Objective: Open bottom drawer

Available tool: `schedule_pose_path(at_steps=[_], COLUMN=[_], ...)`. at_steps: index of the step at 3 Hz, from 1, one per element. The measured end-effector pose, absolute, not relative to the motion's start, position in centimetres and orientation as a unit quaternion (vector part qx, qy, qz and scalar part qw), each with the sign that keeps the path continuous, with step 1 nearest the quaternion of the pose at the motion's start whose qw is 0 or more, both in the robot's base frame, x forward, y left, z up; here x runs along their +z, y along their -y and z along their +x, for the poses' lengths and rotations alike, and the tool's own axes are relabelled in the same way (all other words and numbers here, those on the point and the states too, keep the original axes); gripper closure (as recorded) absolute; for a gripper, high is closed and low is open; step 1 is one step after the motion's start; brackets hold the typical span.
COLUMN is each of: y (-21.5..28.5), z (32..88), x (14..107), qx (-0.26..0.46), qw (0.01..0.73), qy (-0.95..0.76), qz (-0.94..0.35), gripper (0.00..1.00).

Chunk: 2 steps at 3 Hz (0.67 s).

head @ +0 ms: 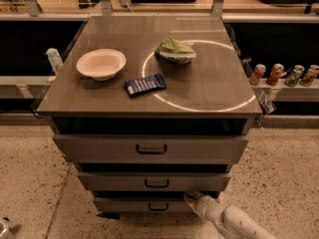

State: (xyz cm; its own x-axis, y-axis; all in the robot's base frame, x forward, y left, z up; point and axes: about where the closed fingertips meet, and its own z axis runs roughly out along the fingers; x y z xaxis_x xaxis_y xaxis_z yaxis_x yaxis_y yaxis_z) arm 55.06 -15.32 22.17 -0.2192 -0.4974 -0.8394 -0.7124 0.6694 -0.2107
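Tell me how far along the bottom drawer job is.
Done: the gripper is low beside the bottom drawer, at its right end. In hand: reaching the handle; the gripper sits right of it, not on it. Left: grasp and pull; the drawer looks shut.

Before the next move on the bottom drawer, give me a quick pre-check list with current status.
1. Target bottom drawer in view: ok.
2. Its handle visible and uncovered: ok.
3. Robot gripper on the handle: not ok. It sits right of it, at the drawer's upper right corner.
4. Contact between gripper and drawer front: cannot tell.
5. Loose bowl and blue packet back from the front edge of the cabinet top: ok.
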Motion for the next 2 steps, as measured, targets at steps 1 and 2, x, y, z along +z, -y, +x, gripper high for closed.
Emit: schedule_pose_path(at_steps=[1, 2], y=[14.18, 14.04], z=[53.47, 53.18], x=[20.91, 21.08], qx=[0.138, 0.143], qw=[0.45, 0.444], qy=[-0.776, -0.777], qz=[-0.419, -0.423], gripper=[1.0, 1.0])
